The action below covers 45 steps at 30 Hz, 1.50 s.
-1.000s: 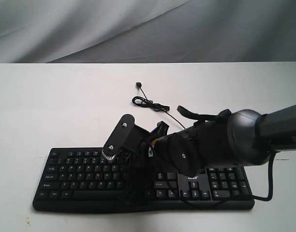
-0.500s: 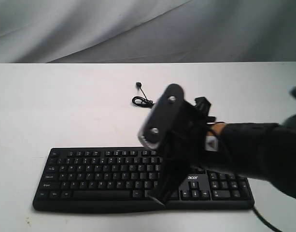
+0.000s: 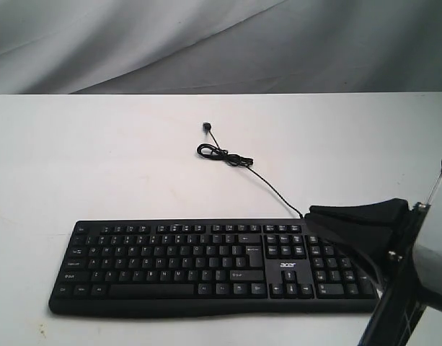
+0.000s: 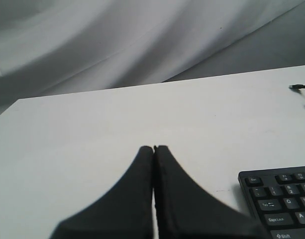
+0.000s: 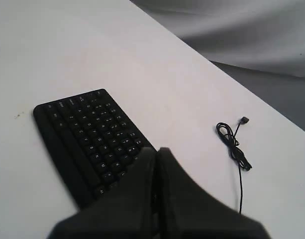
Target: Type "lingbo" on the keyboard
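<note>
The black keyboard point(image 3: 177, 263) with white legends and an acer logo lies flat near the table's front edge, most of its keys in view. My right gripper point(image 3: 314, 213) is shut on nothing; its black fingers hover by the keyboard's back right corner, over the number pad. In the right wrist view the shut right gripper point(image 5: 158, 150) points along the keyboard point(image 5: 87, 132). My left gripper point(image 4: 153, 148) is also shut and empty, over bare table left of the keyboard's Esc corner point(image 4: 279, 196). The left arm is outside the exterior view.
The thin black cable point(image 3: 224, 154) runs from the keyboard's back edge to a small coil and a plug point(image 3: 205, 127) farther back on the white table point(image 3: 98, 158). Grey cloth point(image 3: 221, 43) hangs behind the table. The right arm's body point(image 3: 422, 267) fills the lower right corner.
The right arm, which hung over the keyboard's middle, has swung right and up. Most of the key field is now uncovered.
</note>
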Motion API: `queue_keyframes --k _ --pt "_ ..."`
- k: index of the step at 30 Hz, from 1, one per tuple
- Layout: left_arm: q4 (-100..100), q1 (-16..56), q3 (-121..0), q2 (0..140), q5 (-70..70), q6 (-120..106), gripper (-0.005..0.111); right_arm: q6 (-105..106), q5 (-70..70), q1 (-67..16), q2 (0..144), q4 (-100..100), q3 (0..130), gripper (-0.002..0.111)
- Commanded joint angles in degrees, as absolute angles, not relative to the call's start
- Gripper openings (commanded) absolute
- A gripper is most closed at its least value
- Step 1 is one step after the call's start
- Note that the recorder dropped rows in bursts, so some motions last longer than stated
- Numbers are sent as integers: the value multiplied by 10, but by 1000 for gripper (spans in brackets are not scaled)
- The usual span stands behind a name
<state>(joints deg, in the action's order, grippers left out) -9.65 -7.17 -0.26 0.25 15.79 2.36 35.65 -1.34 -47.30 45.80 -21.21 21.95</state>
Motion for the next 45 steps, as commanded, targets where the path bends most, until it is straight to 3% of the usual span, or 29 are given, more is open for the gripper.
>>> queue_keyframes --k 1,10,19,29,41,45 --pt "-95 -67 0 0 152 26 0 354 -6 -473 462 -217 215 0" --pt "-95 -67 0 0 152 26 0 335 27 -439 443 -233 215 0" --pt "-95 -67 0 0 152 26 0 333 -15 -210 329 -234 215 0" --pt "-95 -67 0 0 152 26 0 333 -290 8 129 -229 215 0" --pt "-95 -67 0 0 152 26 0 333 -315 18 125 -158 159 0" --pt "-95 -67 0 0 152 26 0 245 -268 18 125 -94 131 0"
